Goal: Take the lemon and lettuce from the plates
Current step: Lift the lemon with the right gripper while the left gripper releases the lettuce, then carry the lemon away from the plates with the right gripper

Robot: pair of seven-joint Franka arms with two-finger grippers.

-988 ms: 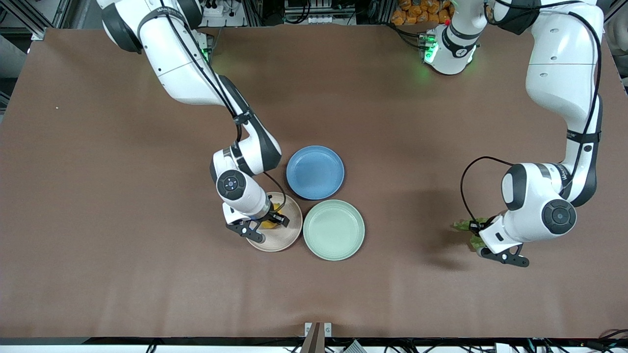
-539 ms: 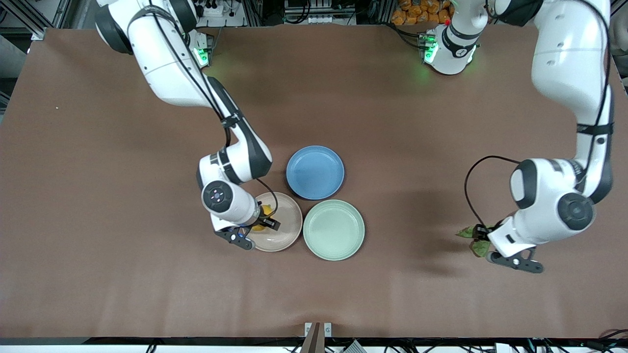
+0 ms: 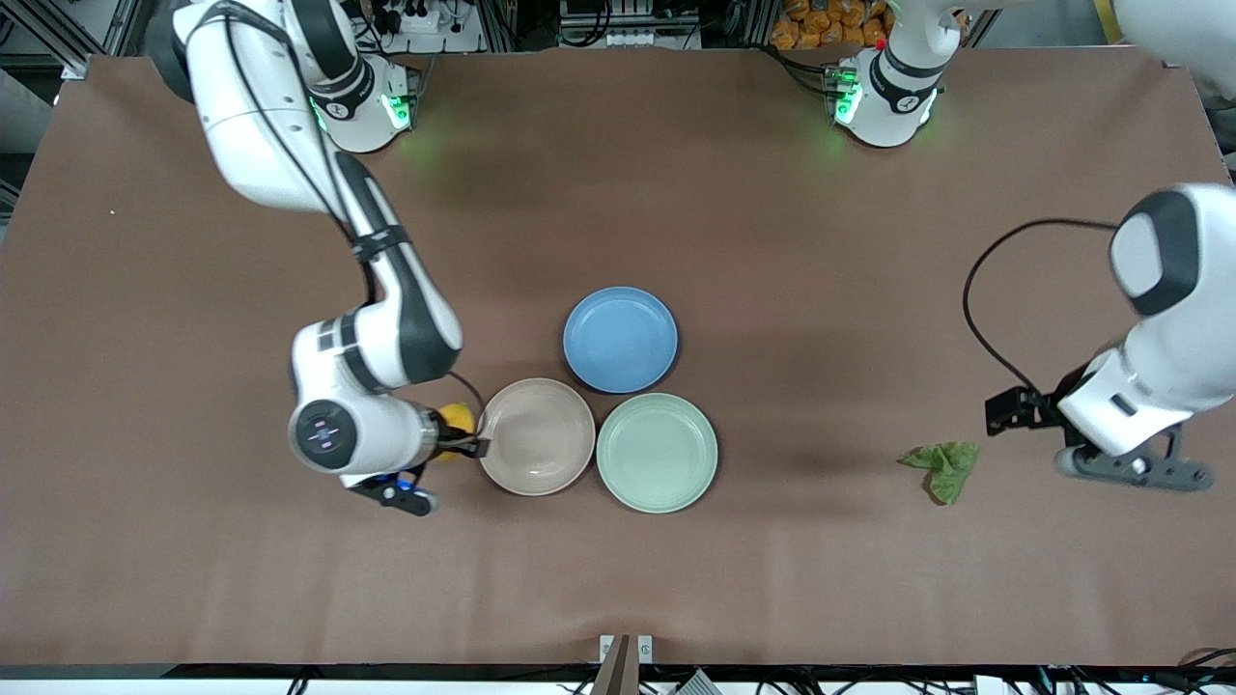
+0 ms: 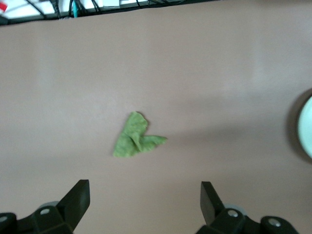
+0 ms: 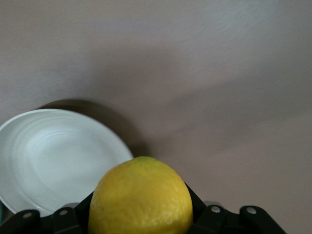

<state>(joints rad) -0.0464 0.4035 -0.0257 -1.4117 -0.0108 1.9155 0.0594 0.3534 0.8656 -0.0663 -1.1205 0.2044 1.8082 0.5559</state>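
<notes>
Clearly we see the right gripper (image 3: 446, 446) clamped on the lemon (image 3: 454, 425), just beside the beige-pink plate (image 3: 537, 436); the left gripper (image 4: 145, 204) gapes wide above the table, near the crumpled lettuce (image 3: 941, 465), which lies well apart from that plate.

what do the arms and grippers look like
Both arms are glossy white with black joint bands and round dark end caps. A thin black cable loops along each. The right gripper and left gripper are black, with dark angular jaws. Green lights glow at both bases.
</notes>
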